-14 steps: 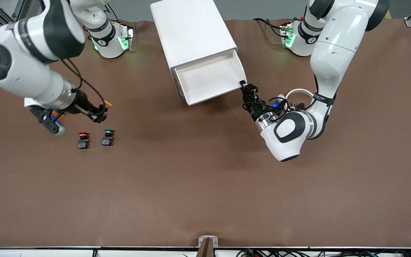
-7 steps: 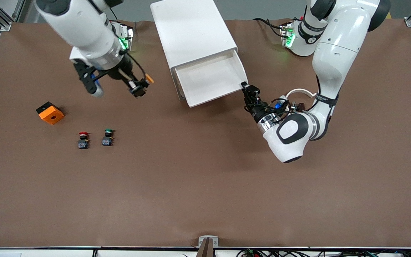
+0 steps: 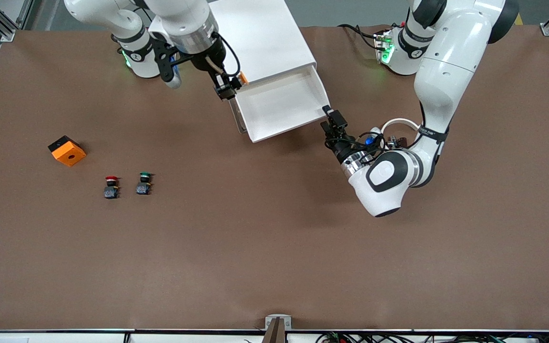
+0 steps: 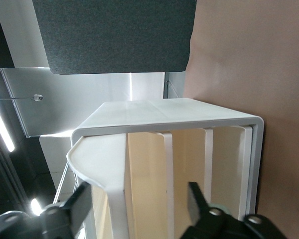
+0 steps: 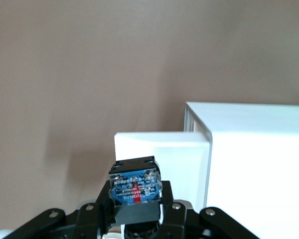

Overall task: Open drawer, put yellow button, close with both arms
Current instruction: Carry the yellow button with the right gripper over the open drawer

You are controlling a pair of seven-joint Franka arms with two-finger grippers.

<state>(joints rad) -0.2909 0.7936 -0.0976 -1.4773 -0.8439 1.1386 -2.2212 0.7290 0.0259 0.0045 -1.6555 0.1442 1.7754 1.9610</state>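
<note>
right gripper [image 3: 230,88] clamped on the tiny yellow-capped push button with black-and-blue body [image 3: 241,77], over the corner of the pulled-out top cream-white tray drawer [image 3: 279,102] of the white boxy cabinet [image 3: 255,38]; left gripper [image 3: 328,118] spread, empty, at the drawer's corner toward the left arm's end; button looks light, rigid, slick, best pinched by its squarish body

Bright, even overhead light; soft shadows on the table [image 3: 274,247]; white cabinet [image 5: 259,164] glares.

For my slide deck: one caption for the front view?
Right hand carries the yellow-capped push button over the open cream-white top drawer; left hand at its corner.
</note>
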